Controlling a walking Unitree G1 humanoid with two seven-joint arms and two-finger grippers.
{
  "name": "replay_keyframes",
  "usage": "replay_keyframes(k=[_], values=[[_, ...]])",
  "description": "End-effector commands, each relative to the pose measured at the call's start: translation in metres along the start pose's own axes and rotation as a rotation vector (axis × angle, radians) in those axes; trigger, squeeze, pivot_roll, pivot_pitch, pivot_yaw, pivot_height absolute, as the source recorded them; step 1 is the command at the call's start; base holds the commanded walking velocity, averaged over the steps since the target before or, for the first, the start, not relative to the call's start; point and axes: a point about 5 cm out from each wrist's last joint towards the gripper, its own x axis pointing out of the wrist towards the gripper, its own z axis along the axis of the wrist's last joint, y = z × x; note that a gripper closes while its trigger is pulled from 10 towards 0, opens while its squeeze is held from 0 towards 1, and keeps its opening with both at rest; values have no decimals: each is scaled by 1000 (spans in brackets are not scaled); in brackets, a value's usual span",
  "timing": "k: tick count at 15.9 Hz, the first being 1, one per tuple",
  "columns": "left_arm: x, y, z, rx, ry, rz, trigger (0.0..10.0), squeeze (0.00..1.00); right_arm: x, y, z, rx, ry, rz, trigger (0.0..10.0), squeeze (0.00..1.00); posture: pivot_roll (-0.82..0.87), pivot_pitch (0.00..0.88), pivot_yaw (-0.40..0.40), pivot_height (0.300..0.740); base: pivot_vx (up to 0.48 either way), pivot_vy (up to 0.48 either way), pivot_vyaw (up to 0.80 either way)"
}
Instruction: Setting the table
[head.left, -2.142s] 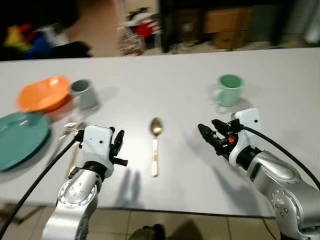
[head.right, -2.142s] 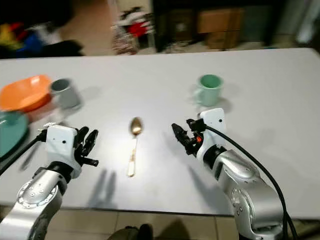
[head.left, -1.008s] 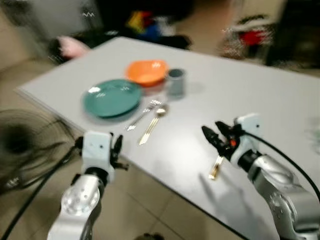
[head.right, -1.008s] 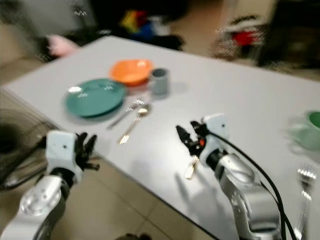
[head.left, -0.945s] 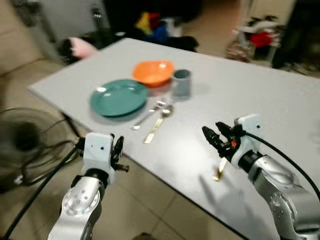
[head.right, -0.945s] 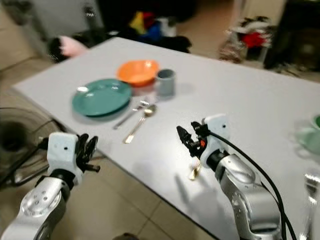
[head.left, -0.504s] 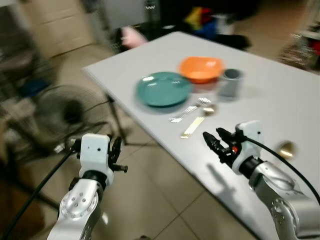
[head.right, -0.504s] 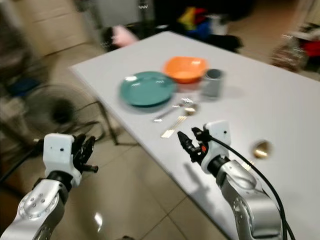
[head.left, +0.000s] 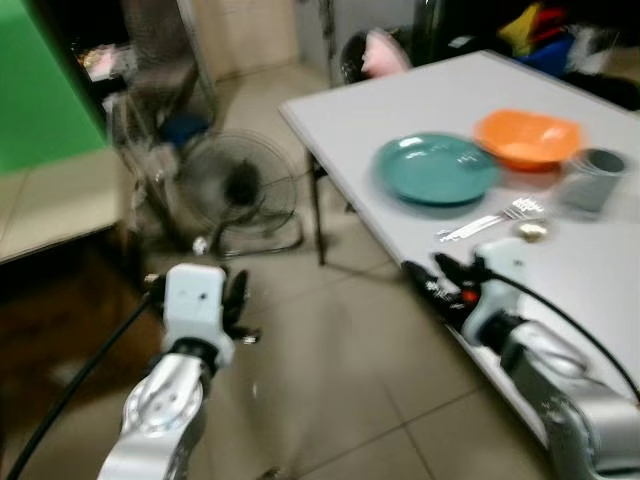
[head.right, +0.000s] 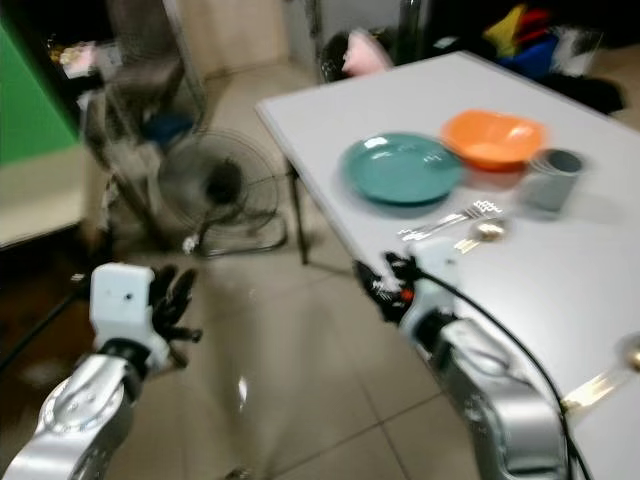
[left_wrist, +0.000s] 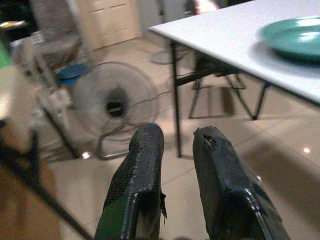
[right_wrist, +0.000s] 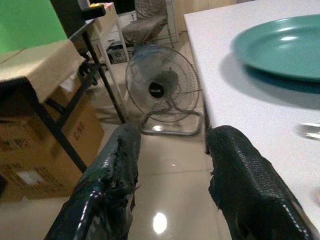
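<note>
Our right gripper (right_wrist: 172, 175) hangs spread wide and empty at the table (head.right: 400, 110) edge, the green plate (head.right: 402, 168) beyond it. Our left gripper (left_wrist: 177, 150), slightly parted and empty, hovers over floor, well apart.

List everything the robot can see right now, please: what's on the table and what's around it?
Table: one, white, right.
Plate: one, teal, near the table's corner.
Bowl: one, orange, beyond the plate.
Cup: one, grey, beside the bowl.
Fork: one, silver, by the plate.
Spoons: two, gold, one beside the fork, another at the near edge.
Fan: one, dark, on the floor.
Left gripper: open, empty, over the floor.
Right gripper: open, empty, at the table's edge.
</note>
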Motion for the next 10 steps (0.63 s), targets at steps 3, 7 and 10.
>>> replay_keyframes(k=[3, 7, 10], values=[[1, 12, -4, 58, 14, 42, 10000, 0, 3, -1, -10, 15, -4, -62, 10000, 0, -73, 0, 91, 740, 0, 329, 0], [2, 21, -7, 74, -16, 83, 10000, 0, 0, -21, -13, -50, -70, -270, 10000, 0, -79, 0, 106, 740, 0, 329, 0], [4, 31, -5, 86, -52, 130, 10000, 0, 0, -31, -10, -29, -142, -305, 10000, 0, -78, 17, 109, 740, 0, 330, 0]])
